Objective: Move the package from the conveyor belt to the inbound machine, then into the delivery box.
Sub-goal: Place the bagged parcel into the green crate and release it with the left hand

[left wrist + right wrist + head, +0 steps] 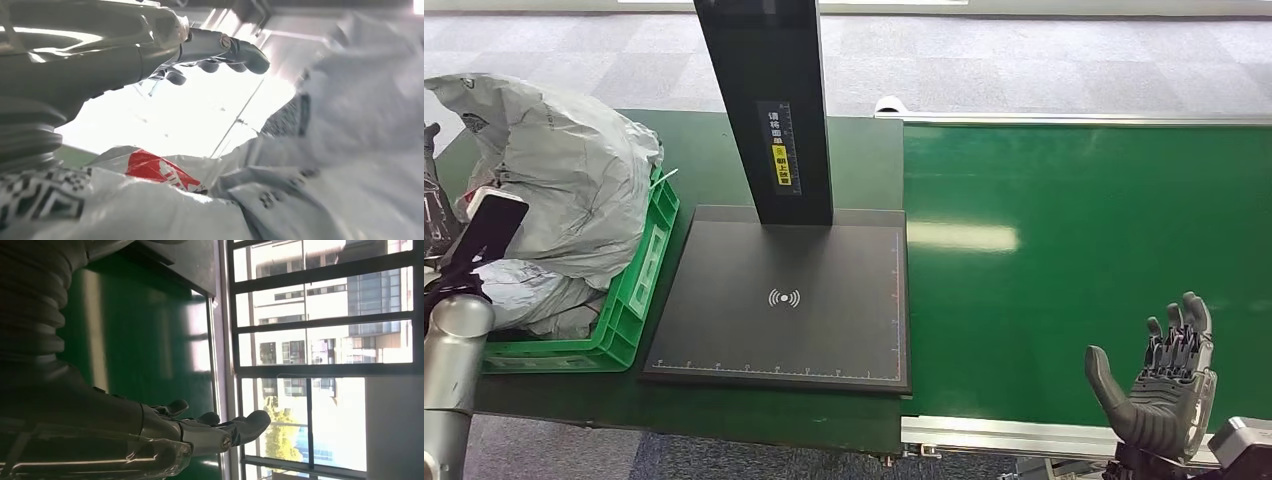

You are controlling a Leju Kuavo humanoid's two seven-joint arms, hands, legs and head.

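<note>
Several grey packages (564,180) fill the green crate (639,290); both robot hands (1164,385) spread, holding nothing.

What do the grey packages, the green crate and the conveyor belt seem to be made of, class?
Grey packages: thin plastic film mailers, judging by crinkles and soft sheen.
Green crate: rigid moulded plastic, with slotted walls.
Conveyor belt: smooth green rubbery or PVC sheet, probably; it reflects window light.

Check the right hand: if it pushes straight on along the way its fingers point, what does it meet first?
Probably nothing. The right hand is open, fingers pointing out across the bare green conveyor belt. The right wrist view shows belt, then its far edge and windows beyond. Height above the belt is unclear.
</note>
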